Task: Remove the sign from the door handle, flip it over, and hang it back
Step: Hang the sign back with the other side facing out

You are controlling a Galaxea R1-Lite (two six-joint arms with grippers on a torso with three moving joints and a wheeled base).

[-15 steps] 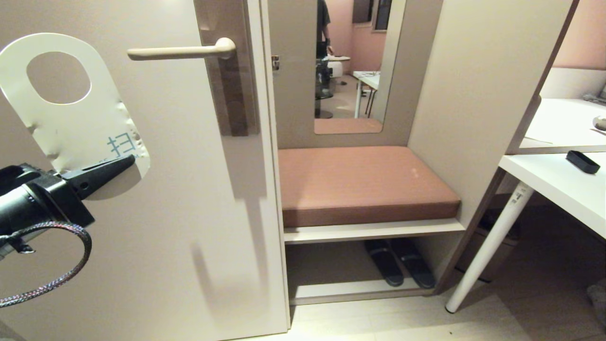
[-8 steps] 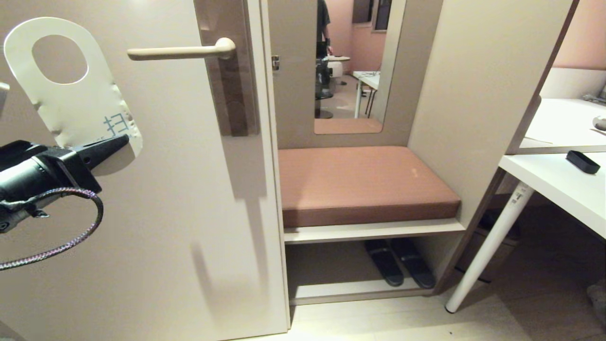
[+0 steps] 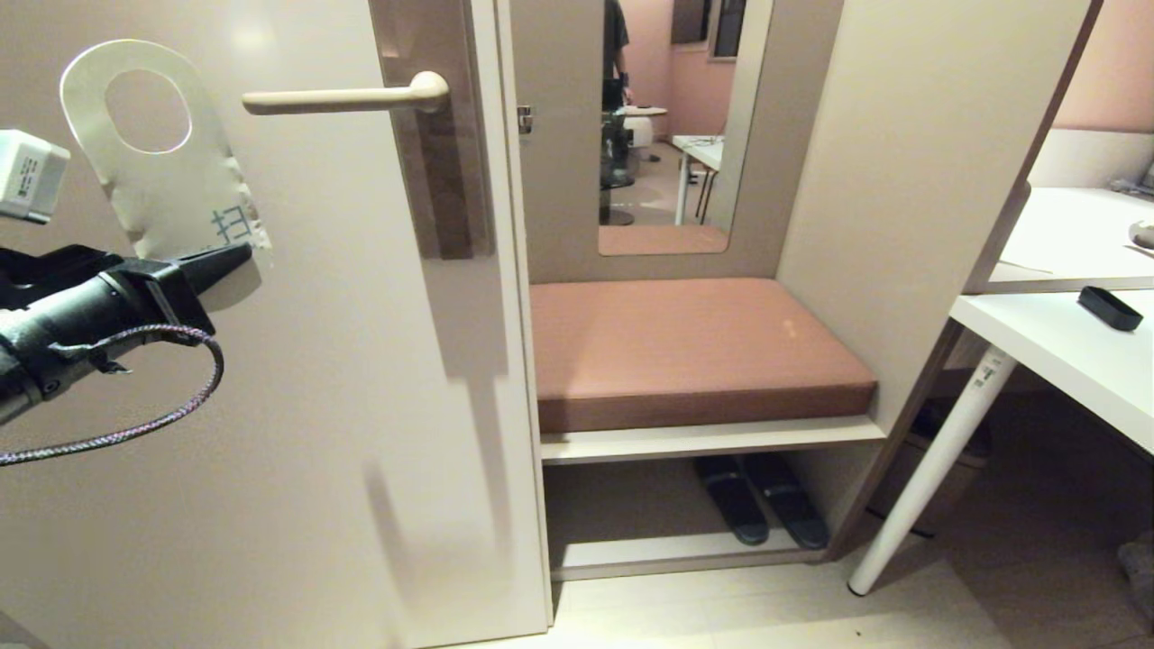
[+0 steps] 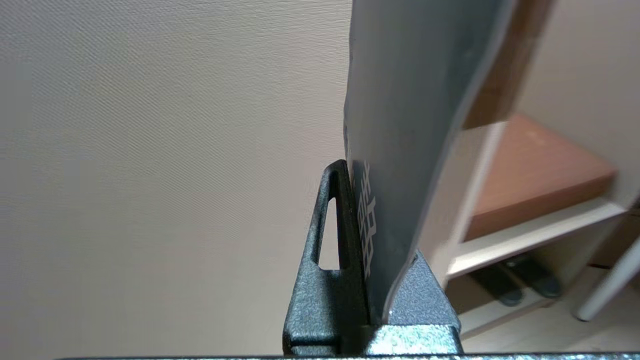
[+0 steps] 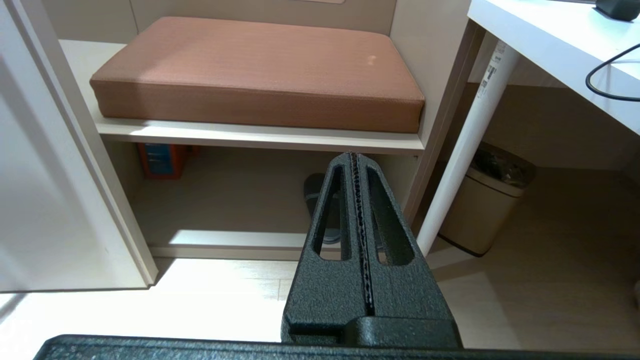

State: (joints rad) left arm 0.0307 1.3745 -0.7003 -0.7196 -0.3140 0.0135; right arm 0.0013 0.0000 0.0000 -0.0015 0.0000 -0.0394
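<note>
Left pincer [image 3: 236,256] clenched on sign's [image 3: 167,171] lower end. White, dented card, blue print, round hole up, held upright against door, left of handle [image 3: 338,97], apart from it. Right pincer [image 5: 356,165] clenched, empty, parked low.

1 sign [image 3: 153,171], 1 handle [image 3: 343,97], 2 slippers [image 3: 762,498]

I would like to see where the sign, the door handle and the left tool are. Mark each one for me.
the sign [image 3: 167,194]: head view, on the white face below its round hole.
the door handle [image 3: 334,99]: head view, on the middle of the lever.
the left tool [image 3: 236,256]: head view, at the tips gripping the sign's lower end.
</note>
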